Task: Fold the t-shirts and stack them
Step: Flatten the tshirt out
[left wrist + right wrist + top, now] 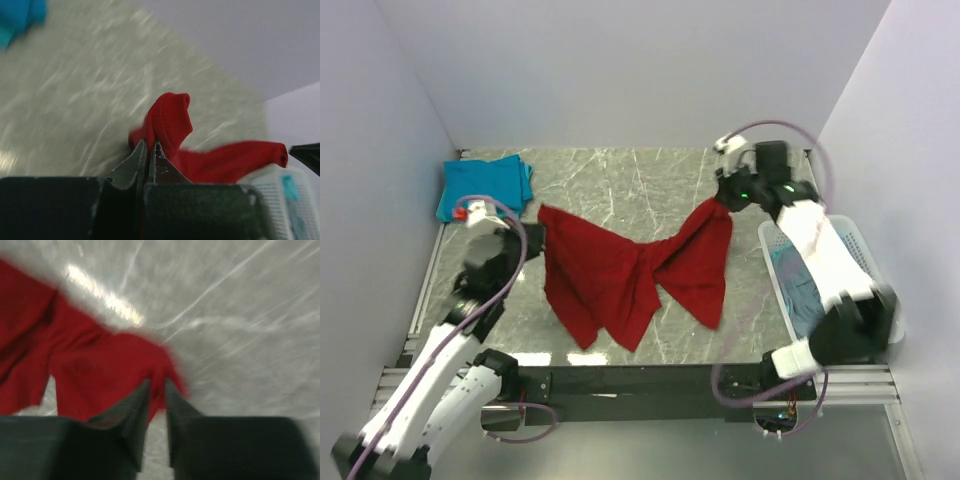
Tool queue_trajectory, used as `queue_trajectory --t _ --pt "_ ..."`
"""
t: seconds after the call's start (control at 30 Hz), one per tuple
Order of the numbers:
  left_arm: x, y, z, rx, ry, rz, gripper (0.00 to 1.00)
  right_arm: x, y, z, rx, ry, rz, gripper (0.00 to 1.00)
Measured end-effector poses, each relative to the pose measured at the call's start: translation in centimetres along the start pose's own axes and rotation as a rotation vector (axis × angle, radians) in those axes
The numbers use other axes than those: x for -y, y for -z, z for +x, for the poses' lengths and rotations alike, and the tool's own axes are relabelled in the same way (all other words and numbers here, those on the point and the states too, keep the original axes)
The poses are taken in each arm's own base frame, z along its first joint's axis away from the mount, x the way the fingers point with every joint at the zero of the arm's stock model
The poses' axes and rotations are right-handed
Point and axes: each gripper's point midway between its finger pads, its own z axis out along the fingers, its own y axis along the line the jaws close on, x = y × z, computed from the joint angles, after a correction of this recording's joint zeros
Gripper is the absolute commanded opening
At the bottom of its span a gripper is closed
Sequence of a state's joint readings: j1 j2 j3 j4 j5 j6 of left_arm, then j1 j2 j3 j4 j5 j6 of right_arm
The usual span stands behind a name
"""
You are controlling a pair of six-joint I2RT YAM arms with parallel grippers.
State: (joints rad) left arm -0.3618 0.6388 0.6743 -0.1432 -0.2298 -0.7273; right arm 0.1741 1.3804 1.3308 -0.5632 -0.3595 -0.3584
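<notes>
the red t-shirt is plain bright red all over, with no print. the teal t-shirts are plain turquoise. the surface is grey-green marble crossed by thin white veins. the basket is white lattice, and the cloth in it shows teal and dusty grey-blue. the left gripper and the right gripper have dark, near-black jaws. the left arm and the right arm are white and black, with lilac cables. the walls are pale lilac-white.
</notes>
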Motion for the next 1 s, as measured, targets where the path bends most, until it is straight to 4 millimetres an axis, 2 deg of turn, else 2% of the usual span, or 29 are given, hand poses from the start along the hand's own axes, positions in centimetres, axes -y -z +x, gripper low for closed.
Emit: queue_trajectory --t 0.03,0.07,0.1,0.13,0.17,0.23,0.27,0.37,0.5,0.57,0.63,0.7,0.77,0.87,0.97,1.0 --pt "-2.4 -1.0 2.7 -0.058 0.039 -0.073 0.02 0.1 -2.7 2.4 -0.086 -0.035 -0.033 0.40" --pt "-4.8 -1.7 5.2 -0.111 0.073 -0.150 0.19 0.0 -4.7 4.5 -0.159 -0.062 -0.065 0.43" --pt "-6.7 -1.9 6.8 -0.147 0.092 -0.209 0.32 -0.1 -6.1 6.1 -0.207 -0.079 -0.090 0.46" --pt "-9.0 -1.8 8.9 -0.188 0.124 -0.287 0.43 -0.5 -7.0 7.7 -0.255 -0.097 -0.117 0.58" --pt "-10.6 -1.5 9.9 -0.210 0.143 -0.340 0.65 -1.0 -7.5 9.1 -0.295 -0.114 -0.143 0.64" --pt "-12.0 -1.0 10.4 -0.215 0.167 -0.393 0.78 -2.0 -7.1 10.4 -0.317 -0.114 -0.185 0.68" --pt "-11.8 -0.9 9.7 -0.191 0.174 -0.385 0.84 -2.7 -6.5 10.3 -0.306 -0.105 -0.208 0.69" --pt "-10.5 -0.8 7.9 -0.149 0.157 -0.332 0.94 -4.3 -4.2 8.5 -0.219 -0.060 -0.263 0.69" --pt "-5.1 -1.6 4.4 -0.151 0.074 -0.140 0.89 -6.9 -1.3 5.7 -0.072 0.033 -0.385 0.71" --pt "-2.2 -2.1 4.2 -0.210 0.017 -0.010 0.83 -8.2 -0.3 5.3 -0.017 0.093 -0.458 0.70" --pt "0.2 -2.5 5.0 -0.300 -0.043 0.101 0.80 -9.6 0.2 6.1 0.011 0.140 -0.530 0.69" --pt "1.9 -2.8 7.1 -0.415 -0.106 0.182 0.78 -10.4 0.4 7.2 0.008 0.148 -0.577 0.69" --pt "3.3 -2.4 10.7 -0.553 -0.171 0.237 0.73 -10.5 0.6 8.1 -0.006 0.135 -0.594 0.67" --pt "5.0 0.4 16.9 -0.769 -0.261 0.314 0.68 -9.4 0.9 8.3 -0.005 0.106 -0.576 0.67" --pt "4.9 3.8 22.4 -0.955 -0.355 0.311 0.62 -8.1 1.1 8.3 0.003 0.083 -0.544 0.67" --pt "4.6 4.4 23.4 -0.990 -0.380 0.299 0.62 -7.9 1.1 8.3 0.005 0.079 -0.539 0.67"
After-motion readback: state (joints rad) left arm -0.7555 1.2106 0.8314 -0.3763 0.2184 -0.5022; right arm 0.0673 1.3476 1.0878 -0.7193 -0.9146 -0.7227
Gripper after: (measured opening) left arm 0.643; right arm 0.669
